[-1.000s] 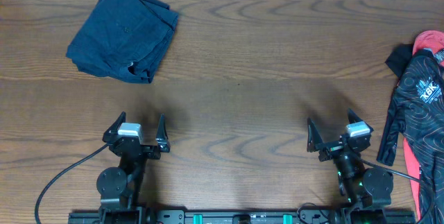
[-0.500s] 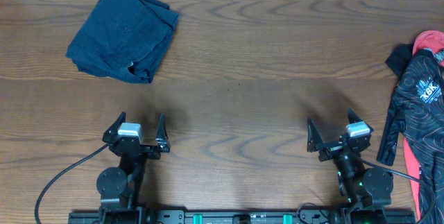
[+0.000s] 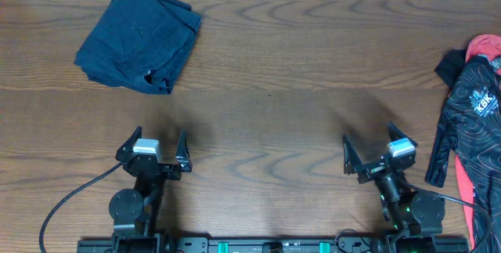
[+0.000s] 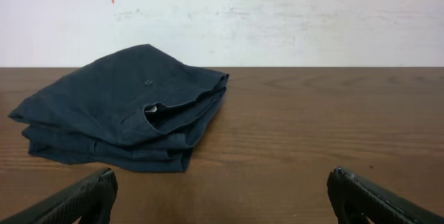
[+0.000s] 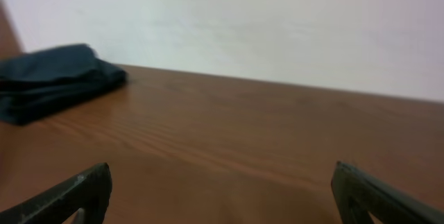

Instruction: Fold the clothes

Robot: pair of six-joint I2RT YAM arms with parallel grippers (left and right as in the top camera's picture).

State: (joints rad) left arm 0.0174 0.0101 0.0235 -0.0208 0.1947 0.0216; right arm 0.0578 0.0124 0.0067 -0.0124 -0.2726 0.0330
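1. Navy garment point(image 3: 139, 40) lies folded at the far left of the table point(image 3: 266, 88).
2. Left gripper point(image 3: 156, 145), near left: jaws spread wide, holding nothing.
3. Right gripper point(image 3: 374, 151), near right: jaws spread wide, also empty.
4. Jersey point(image 3: 470, 120) lies crumpled at the right edge, partly over a coral garment point(image 3: 485, 49), apart from both grippers.

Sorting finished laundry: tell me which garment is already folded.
The plain navy-blue cloth garment, far left, folded into a stack; the black patterned jersey and coral-red garment lie crumpled at right.
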